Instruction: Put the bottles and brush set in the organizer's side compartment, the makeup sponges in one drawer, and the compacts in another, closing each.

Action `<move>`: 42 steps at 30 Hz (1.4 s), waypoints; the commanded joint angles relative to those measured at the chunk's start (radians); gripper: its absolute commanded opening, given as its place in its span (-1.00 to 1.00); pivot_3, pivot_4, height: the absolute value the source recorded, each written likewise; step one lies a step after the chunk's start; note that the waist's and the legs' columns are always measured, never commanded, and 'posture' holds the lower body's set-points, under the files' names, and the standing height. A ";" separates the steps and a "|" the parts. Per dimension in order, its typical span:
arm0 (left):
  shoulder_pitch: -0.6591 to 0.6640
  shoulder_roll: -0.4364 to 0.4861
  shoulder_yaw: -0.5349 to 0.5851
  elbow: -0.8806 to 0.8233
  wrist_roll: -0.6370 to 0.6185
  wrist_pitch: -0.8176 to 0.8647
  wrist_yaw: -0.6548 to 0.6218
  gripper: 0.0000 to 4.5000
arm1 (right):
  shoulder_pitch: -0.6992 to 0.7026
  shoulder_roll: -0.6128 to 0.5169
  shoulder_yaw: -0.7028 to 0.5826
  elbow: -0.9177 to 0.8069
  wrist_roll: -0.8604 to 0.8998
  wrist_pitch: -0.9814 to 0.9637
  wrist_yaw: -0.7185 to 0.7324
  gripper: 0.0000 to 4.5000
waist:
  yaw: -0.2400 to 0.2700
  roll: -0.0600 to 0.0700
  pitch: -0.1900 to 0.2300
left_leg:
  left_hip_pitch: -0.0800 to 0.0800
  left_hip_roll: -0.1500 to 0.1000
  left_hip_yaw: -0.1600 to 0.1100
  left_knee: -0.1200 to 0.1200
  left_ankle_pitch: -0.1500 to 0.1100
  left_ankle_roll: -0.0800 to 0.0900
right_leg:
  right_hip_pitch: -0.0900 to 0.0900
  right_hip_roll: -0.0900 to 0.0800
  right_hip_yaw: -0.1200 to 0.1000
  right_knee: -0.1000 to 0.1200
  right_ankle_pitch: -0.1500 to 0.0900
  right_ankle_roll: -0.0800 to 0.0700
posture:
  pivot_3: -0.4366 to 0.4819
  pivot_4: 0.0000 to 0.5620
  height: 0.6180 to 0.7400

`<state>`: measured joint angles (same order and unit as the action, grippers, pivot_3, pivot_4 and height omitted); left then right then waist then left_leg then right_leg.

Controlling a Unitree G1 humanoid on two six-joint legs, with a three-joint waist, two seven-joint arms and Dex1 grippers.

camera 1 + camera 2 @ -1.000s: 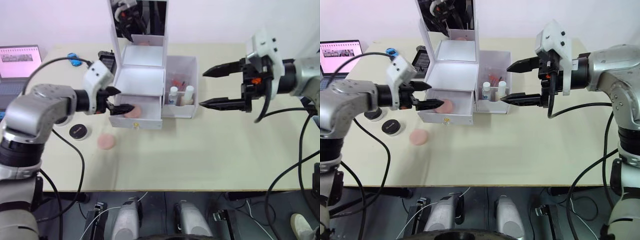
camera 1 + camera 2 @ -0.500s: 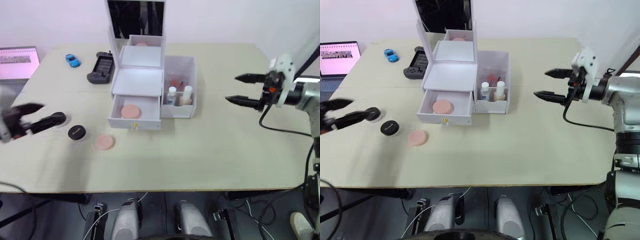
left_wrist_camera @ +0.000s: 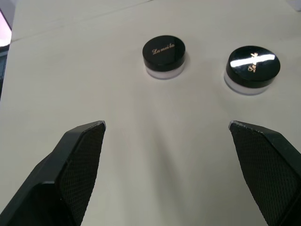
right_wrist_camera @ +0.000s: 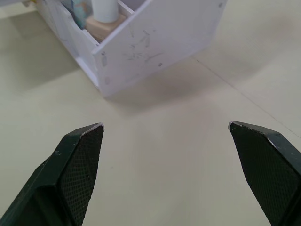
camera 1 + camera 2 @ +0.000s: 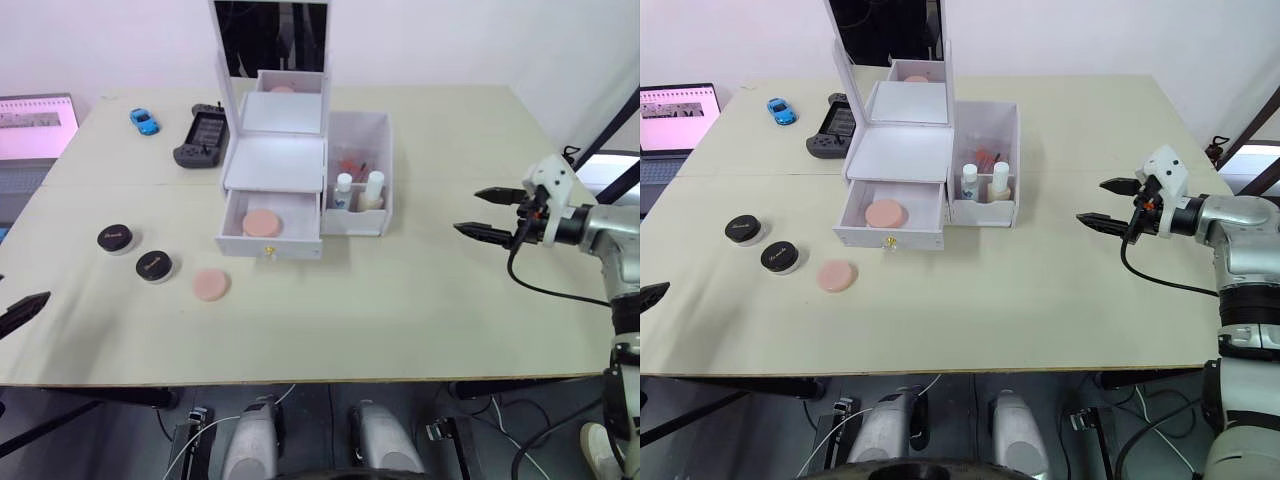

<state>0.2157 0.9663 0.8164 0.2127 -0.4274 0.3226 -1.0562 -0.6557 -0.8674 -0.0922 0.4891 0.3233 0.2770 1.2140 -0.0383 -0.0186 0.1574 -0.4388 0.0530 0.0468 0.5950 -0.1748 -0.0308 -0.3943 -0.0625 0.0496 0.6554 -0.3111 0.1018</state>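
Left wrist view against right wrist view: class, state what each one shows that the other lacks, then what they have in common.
Left wrist view alone: two compacts with black lids, apart from each other on the table, ahead of the left claw. Right wrist view alone: a corner of the organizer's side compartment with a bottle inside, ahead of the right claw. Shared: the beige table and two spread black fingers, holding nothing.
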 commanded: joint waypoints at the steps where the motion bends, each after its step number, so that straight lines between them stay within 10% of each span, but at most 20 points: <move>1: -0.016 -0.020 -0.012 -0.085 -0.023 0.003 0.030 0.96 | -0.054 0.046 -0.032 -0.186 0.130 0.152 0.009 1.00 | -0.005 0.000 0.000 | 0.000 0.000 0.000 0.000 0.000 0.000 | 0.000 0.000 0.000 0.000 0.000 0.000 | -0.05 -0.47 0.98; 16: 0.057 -0.202 -0.257 -0.867 -0.159 0.575 0.425 0.96 | -0.309 0.077 0.222 -0.575 0.152 0.377 0.114 1.00 | 0.001 -0.001 -0.001 | -0.001 0.000 0.000 0.000 0.000 0.000 | 0.000 -0.002 0.000 0.000 0.001 0.002 | -0.05 -0.47 0.98; 30: -0.099 -0.354 -0.495 -0.882 -0.093 0.762 0.733 0.96 | -0.300 0.033 0.202 -0.601 0.110 0.360 0.093 1.00 | 0.019 -0.002 -0.001 | 0.000 -0.002 -0.002 0.002 0.000 0.000 | 0.001 0.001 -0.001 0.000 0.002 0.003 | -0.05 -0.47 0.98; 42: -0.245 -0.377 -0.648 -0.738 -0.033 0.754 0.755 0.96 | -0.291 0.006 0.198 -0.623 0.087 0.358 0.041 1.00 | 0.027 -0.002 -0.002 | 0.000 -0.003 -0.003 0.003 0.000 0.000 | 0.003 0.001 -0.001 0.000 0.000 0.000 | -0.05 -0.47 0.98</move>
<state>-0.0251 0.5916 0.1809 -0.5369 -0.4683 1.0813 -0.2995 -0.9406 -0.8478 0.1413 -0.1044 0.4081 0.6455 1.2615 -0.0112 -0.0204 0.1558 -0.4389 0.0501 0.0443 0.5983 -0.1747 -0.0306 -0.3917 -0.0617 0.0488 0.6552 -0.3107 0.1021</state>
